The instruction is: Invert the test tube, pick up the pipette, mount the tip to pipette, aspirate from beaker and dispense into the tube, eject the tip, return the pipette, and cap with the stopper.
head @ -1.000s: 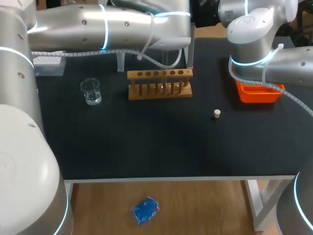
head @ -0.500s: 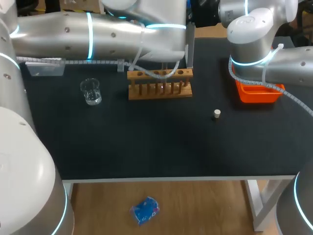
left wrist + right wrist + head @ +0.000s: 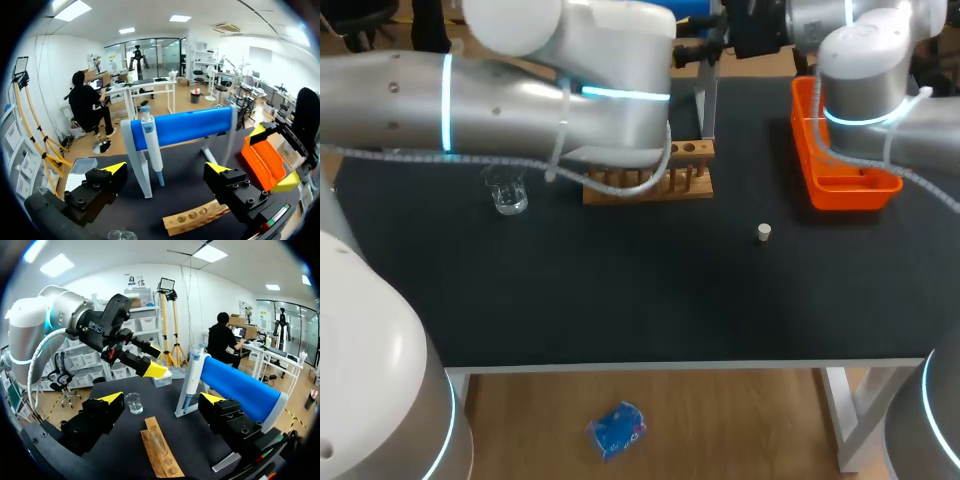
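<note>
My left gripper [image 3: 166, 170] is open just short of the pipette [image 3: 150, 145], which hangs on a white stand under a blue roll [image 3: 185, 126]. The wooden tube rack [image 3: 197, 217] lies under that gripper. My right gripper [image 3: 161, 399] is also open, above the rack [image 3: 159, 447], with the pipette [image 3: 192, 377] ahead to one side and the glass beaker [image 3: 133, 403] ahead. In the head view my left arm hides much of the rack [image 3: 695, 152]. The beaker [image 3: 507, 192] and the small stopper [image 3: 763, 233] stand on the black table. A clear test tube stands in the rack.
An orange bin [image 3: 840, 150] sits at the back right of the table, below my right arm. A tip box [image 3: 165, 377] stands behind the beaker. The table's front half holds only the stopper.
My left arm has moved left and toward the front over the rack, its gripper rising a little, hiding the tip box in the head view. My right arm has pulled back, uncovering more of the orange bin.
</note>
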Robot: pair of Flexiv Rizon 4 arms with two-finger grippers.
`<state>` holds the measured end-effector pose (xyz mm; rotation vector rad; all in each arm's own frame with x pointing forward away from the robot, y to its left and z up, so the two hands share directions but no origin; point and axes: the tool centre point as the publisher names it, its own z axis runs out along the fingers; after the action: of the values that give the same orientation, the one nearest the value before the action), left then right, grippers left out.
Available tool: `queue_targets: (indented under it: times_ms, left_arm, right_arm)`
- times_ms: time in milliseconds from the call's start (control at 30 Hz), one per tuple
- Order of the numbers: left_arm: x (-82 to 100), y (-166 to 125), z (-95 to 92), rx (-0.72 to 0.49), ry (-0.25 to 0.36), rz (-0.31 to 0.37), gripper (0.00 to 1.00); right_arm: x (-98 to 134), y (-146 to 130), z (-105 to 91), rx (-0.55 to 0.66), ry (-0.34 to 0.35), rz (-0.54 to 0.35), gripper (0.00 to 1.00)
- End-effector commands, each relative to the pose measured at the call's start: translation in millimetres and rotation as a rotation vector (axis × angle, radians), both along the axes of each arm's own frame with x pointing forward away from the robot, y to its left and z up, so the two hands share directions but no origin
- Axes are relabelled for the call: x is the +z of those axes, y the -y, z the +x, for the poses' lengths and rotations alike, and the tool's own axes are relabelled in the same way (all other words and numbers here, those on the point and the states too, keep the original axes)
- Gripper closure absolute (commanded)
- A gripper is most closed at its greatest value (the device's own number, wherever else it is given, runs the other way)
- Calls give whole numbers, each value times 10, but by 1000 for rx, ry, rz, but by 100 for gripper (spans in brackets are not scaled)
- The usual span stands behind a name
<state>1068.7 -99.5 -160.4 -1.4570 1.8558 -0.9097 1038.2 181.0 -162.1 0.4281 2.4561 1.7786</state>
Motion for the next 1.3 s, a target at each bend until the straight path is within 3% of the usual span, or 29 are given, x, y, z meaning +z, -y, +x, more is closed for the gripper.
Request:
queue_targets:
  times_ms: [33,167,333,967,1133,1300]
  left_arm:
    - [37,-20,-227,-148,10,-62,0]
    - [76,82,-418,-230,13,-65,0]
    - [112,182,-680,-345,-24,-64,0]
    - [112,182,-680,-345,-24,-64,0]
    - [118,130,-890,-543,43,-60,0]
    - [141,94,-1008,-622,73,-92,0]
  right_arm:
    - [52,193,-132,37,17,10,0]
    - [84,305,-258,85,38,22,0]
    - [114,420,-412,145,59,48,0]
    - [114,420,-412,145,59,48,0]
    - [119,605,-565,165,66,76,0]
    - [115,730,-712,181,73,80,0]
